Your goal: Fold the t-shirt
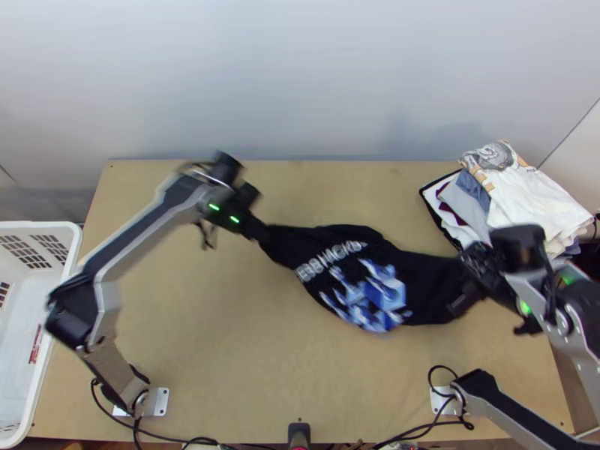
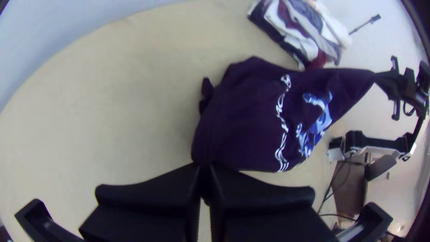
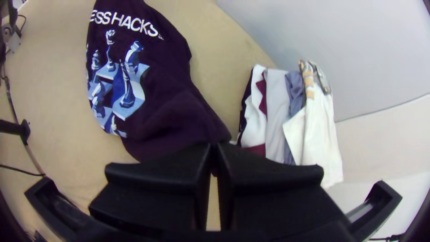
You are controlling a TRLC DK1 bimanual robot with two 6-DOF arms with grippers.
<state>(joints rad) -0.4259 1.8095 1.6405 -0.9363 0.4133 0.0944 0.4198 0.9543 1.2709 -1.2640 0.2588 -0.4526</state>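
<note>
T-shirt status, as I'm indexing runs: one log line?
dark t-shirt: print showing, gathered at ends | left gripper: shut on one end | right gripper: shut on opposite end | clothes stack: at right

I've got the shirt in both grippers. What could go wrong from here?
The left gripper and right gripper each pinch a gathered bit of the dark t-shirt; a hard pull might slip one loose.
The right gripper is right beside the clothes pile, so moving that way may knock it.
The shirt sags unevenly between the grips, so lowering it like this would probably leave creases.
</note>
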